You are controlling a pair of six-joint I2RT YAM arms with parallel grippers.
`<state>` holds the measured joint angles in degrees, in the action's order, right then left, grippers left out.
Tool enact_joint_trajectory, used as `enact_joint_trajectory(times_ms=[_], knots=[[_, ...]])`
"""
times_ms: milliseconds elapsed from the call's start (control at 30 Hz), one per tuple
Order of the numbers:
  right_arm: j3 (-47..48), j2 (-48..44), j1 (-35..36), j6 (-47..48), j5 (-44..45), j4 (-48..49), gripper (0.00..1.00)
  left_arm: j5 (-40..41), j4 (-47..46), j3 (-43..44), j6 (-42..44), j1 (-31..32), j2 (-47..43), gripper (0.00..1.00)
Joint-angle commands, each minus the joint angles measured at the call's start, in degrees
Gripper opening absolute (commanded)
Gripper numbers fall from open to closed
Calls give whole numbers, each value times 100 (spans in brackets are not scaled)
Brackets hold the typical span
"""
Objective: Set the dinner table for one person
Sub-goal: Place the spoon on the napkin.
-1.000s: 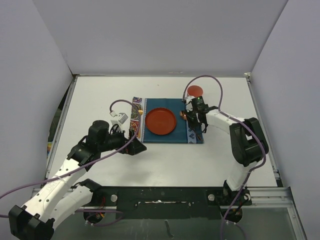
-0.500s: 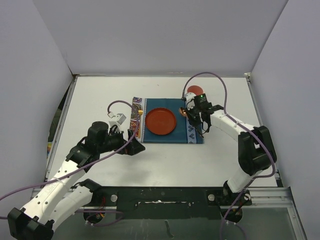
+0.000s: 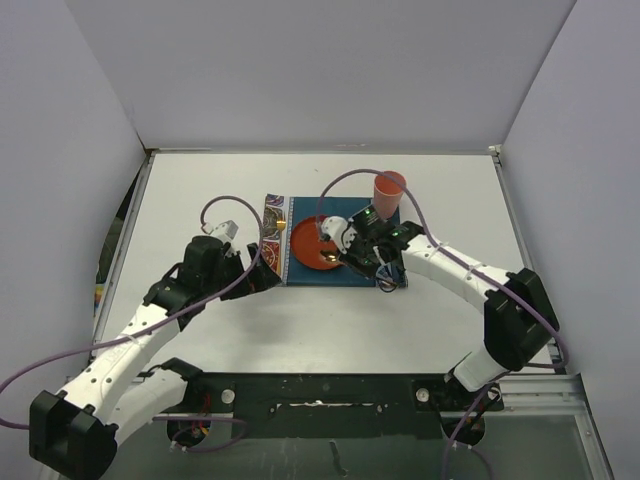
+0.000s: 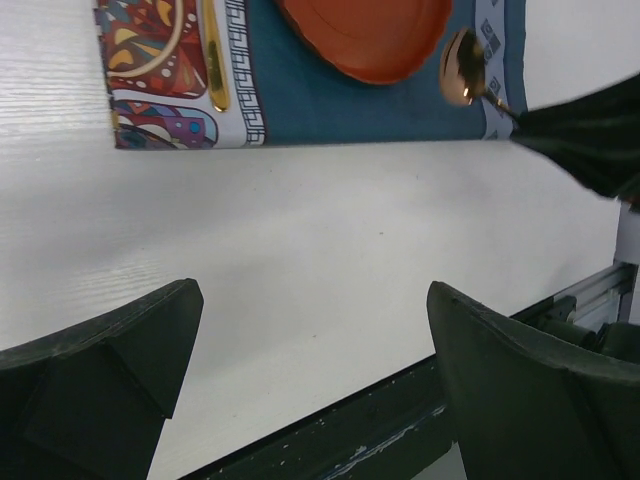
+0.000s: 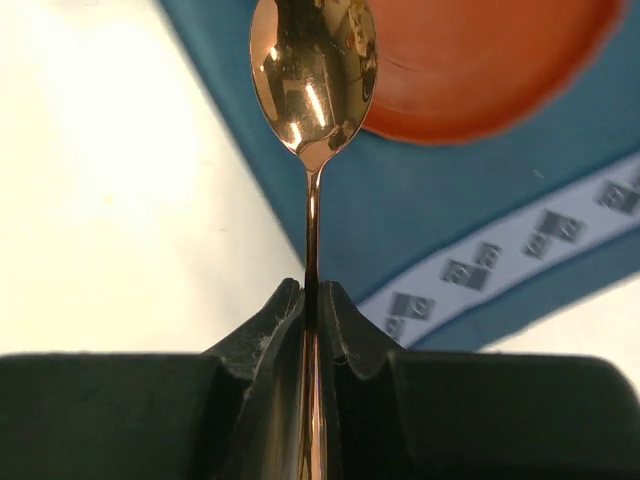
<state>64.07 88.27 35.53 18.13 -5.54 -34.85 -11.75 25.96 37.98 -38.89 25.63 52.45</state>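
The white dinner table (image 3: 200, 200) carries a teal placemat (image 3: 352, 272) with an orange plate (image 3: 310, 235) on it. An orange cup (image 3: 388, 187) stands at the mat's far right corner. My right gripper (image 3: 348, 256) is shut on the thin handle of a copper spoon (image 5: 313, 70). The spoon's bowl hangs over the plate's near edge. My left gripper (image 3: 262, 264) is open and holds nothing, low over bare table just left of the mat's near left corner. In the left wrist view its fingers (image 4: 110, 370) frame empty tabletop.
A gold utensil (image 4: 213, 60) lies on the placemat's patterned left end. The table's dark front rail (image 4: 400, 410) runs just beyond my left fingers. Grey walls close in the back and both sides.
My right gripper has carried the spoon left, from the mat's right end to the plate's near edge, uncovering more of the cup. My left gripper has edged left.
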Motion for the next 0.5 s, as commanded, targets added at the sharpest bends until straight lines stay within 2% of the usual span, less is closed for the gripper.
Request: enact_joint_trajectory(times_ms=[0,200,467], knots=[[341,218,455,322,-218,-314,0,250,134,254,-445,-343,-339,98],[464,539,790,288,-230,-182,0,649,683,346,-708,-763,-1291,98],[986,1354,1105,341,-332,-125,0,566,1255,676,-542,-945,-1510,98]])
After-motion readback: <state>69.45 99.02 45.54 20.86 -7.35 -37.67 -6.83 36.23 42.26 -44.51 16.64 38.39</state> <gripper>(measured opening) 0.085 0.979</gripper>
